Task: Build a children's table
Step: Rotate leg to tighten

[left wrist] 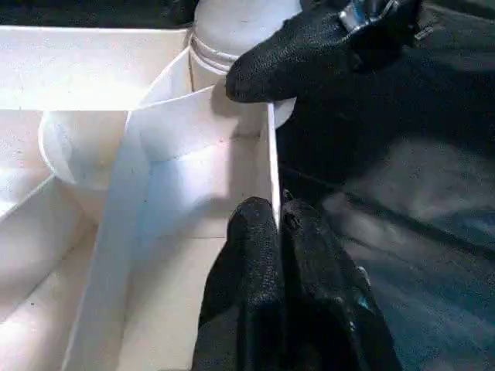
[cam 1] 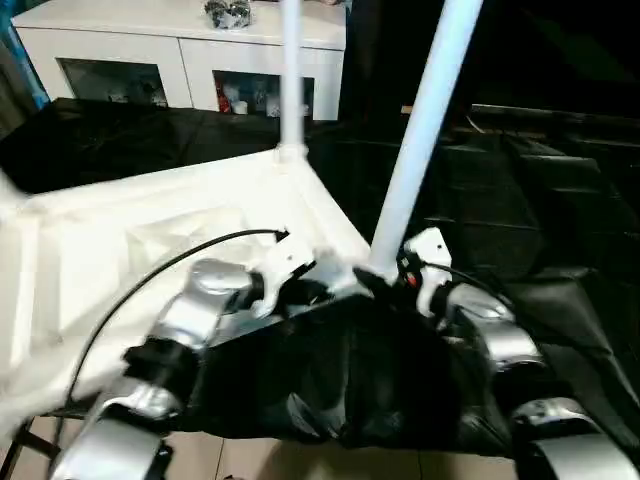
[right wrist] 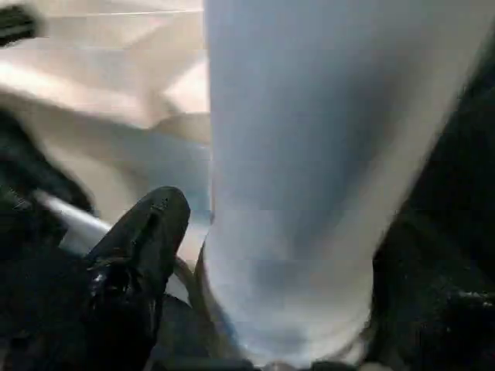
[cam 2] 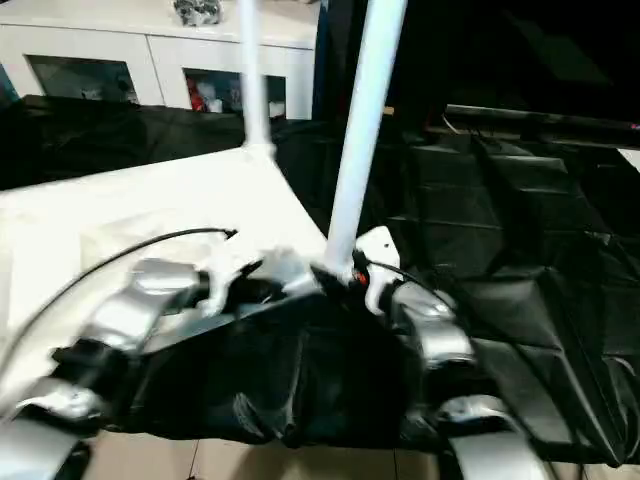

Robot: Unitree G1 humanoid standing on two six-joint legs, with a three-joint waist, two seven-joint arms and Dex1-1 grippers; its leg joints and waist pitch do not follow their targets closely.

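Lying upside down on a black-draped surface (cam 1: pixel 480 200), the children's table top (cam 1: pixel 150 250) shows its ribbed white underside. Two of its round tube legs stand up from the corner sockets: the far leg (cam 1: pixel 291 80) rises at the back corner, and the near leg (cam 1: pixel 420 140) leans a little as it climbs from the corner closest to the robot.

The left gripper (left wrist: pixel 280 224) sits at the near edge of the top, its two black fingers pressed together on the thin white rim wall (left wrist: pixel 272 162), one finger on each side of it. In its wrist view the socket holding the near leg lies just beyond, with a black fingertip of the other gripper resting against the base of that leg.

The right gripper (cam 1: pixel 385 278) is down at the foot of the near leg. One of its fingers (right wrist: pixel 143 239) lies just beside the tube; the other is hidden from me, so I would only say the jaws seem to stand fairly wide around the leg rather than squeezing it, and I cannot tell that for certain.

Behind the work stands a white cabinet (cam 1: pixel 190 50) with glass doors, and a black cable (cam 1: pixel 180 255) loops over the left forearm.
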